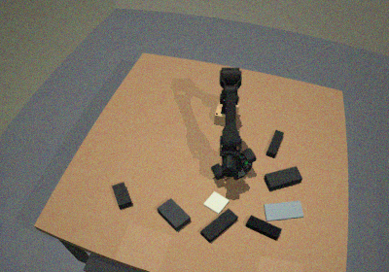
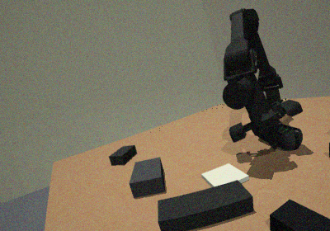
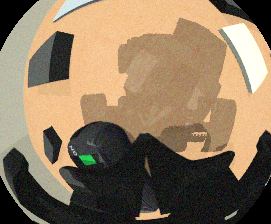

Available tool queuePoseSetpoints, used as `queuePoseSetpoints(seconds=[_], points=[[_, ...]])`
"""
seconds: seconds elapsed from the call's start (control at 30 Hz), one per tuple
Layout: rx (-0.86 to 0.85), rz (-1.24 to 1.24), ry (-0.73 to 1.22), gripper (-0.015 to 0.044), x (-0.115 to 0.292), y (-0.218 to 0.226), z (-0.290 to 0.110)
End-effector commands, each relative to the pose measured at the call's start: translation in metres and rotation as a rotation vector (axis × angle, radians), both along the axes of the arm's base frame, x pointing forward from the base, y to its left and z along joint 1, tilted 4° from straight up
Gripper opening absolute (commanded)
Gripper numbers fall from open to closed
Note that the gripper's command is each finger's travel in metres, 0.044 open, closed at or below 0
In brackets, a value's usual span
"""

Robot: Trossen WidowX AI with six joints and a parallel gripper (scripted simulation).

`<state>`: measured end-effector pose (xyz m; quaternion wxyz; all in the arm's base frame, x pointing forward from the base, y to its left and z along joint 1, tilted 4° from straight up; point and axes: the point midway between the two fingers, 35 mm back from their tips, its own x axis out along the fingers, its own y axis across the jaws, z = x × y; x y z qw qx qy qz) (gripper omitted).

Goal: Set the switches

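Hovering low over the bench (image 1: pixel 146 126) with jaws clenched on nothing, gripper (image 1: pixel 232 171) looks mid-search; none of the dark blocks shows switches, so next: spot the controller.

Dark arm (image 2: pixel 252 87) bends low at right over the bench (image 2: pixel 91 177); white tile (image 2: pixel 224 174) centre; dark blocks (image 2: pixel 205 205) below.
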<state>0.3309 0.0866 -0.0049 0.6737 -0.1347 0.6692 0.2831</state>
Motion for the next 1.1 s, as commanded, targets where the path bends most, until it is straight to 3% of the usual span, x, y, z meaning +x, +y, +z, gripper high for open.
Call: queuePoseSetpoints(seconds=[0.0,0.13,0.3,0.53,1.07], points=[[0.007,0.008,0.023,0.0,-0.009,0.006,-0.003],[0.0,0.001,0.003,0.0,0.004,-0.005,0.007],[0.003,0.007,0.018,0.0,0.023,-0.047,0.054],[-0.001,0.011,0.018,0.0,0.022,-0.048,0.056],[-0.311,0.245,-0.178,0.0,-0.09,-0.001,0.056]])
